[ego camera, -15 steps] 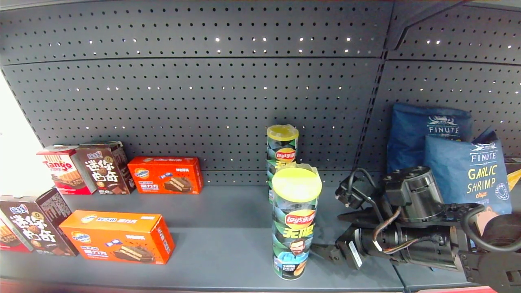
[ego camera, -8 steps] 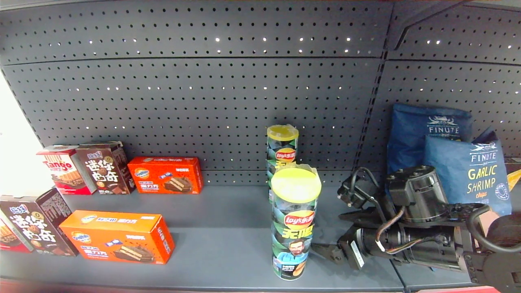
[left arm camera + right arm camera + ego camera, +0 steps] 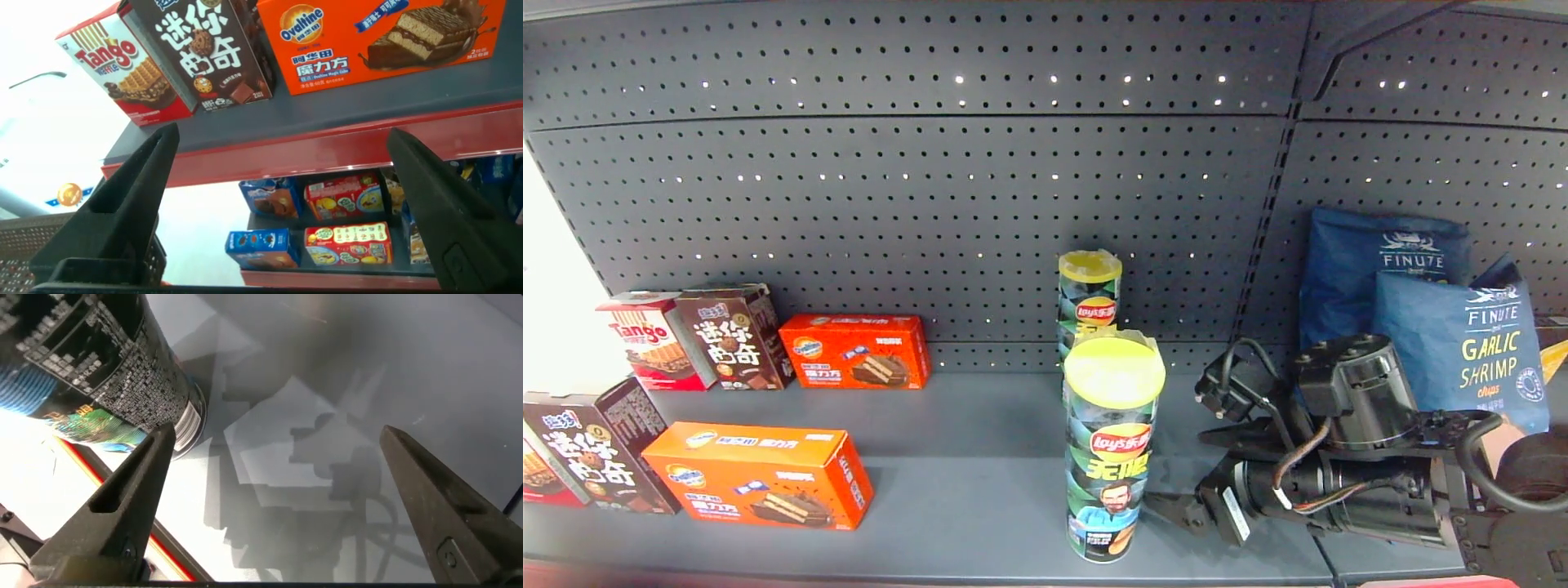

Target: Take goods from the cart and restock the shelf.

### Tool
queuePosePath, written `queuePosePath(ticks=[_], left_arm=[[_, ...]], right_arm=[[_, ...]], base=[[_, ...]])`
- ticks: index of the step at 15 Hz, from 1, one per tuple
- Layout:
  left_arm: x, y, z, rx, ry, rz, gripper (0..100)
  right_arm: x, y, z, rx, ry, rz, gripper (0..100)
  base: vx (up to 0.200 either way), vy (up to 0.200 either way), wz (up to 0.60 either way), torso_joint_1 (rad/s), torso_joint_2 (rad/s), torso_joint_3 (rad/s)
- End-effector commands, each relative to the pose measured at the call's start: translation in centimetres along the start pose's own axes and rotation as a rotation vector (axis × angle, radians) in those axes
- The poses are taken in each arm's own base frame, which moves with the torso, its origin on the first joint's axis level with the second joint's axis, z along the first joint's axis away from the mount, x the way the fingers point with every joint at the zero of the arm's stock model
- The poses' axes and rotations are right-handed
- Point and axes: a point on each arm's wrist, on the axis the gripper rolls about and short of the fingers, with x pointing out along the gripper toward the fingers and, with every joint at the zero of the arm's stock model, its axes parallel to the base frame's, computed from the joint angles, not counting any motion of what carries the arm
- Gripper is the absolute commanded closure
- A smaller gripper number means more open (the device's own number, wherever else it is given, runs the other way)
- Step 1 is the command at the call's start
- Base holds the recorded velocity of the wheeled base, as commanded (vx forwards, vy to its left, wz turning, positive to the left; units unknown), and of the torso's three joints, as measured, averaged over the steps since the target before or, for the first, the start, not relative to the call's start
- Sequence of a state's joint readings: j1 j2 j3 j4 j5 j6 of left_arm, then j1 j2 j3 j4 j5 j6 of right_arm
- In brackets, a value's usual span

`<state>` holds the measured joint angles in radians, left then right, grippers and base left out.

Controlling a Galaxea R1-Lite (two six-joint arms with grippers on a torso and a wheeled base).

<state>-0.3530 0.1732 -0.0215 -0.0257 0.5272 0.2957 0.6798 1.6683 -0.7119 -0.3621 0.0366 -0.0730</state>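
Front chip can (image 3: 1112,445): upright near the front edge of the grey shelf (image 3: 980,482), directly before a second chip can (image 3: 1089,298) at the pegboard.
Right gripper (image 3: 276,431): jaws released and holding nothing, just beside the front can's right side, touching it.
Left gripper (image 3: 282,129): jaws spread and empty, below the shelf's red front edge, under the orange wafer box (image 3: 384,37).
Blue chip bags (image 3: 1462,351): standing behind the right arm.

Even light, blown-out white far left, pinpricks through pegboard (image 3: 931,204), bowed edges, soft shadows on shelf (image 3: 368,376)
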Motion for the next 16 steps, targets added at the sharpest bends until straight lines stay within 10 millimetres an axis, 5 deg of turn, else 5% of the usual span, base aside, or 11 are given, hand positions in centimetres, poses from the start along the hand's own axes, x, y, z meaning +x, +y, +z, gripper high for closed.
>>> queuePosePath(ticks=[1, 16], left_arm=[[0.01, 0.0, 0.01, 0.001, 0.001, 0.0, 0], [0.01, 0.0, 0.01, 0.001, 0.001, 0.0, 0]], right_arm=[[0.02, 0.12, -0.05, -0.003, 0.002, 0.004, 0], [0.37, 0.6, -0.28, -0.012, 0.015, 0.019, 0]], base=[[0.0, 0.0, 0.0, 0.0, 0.0, 0.0], [0.0, 0.0, 0.0, 0.0, 0.0, 0.0]])
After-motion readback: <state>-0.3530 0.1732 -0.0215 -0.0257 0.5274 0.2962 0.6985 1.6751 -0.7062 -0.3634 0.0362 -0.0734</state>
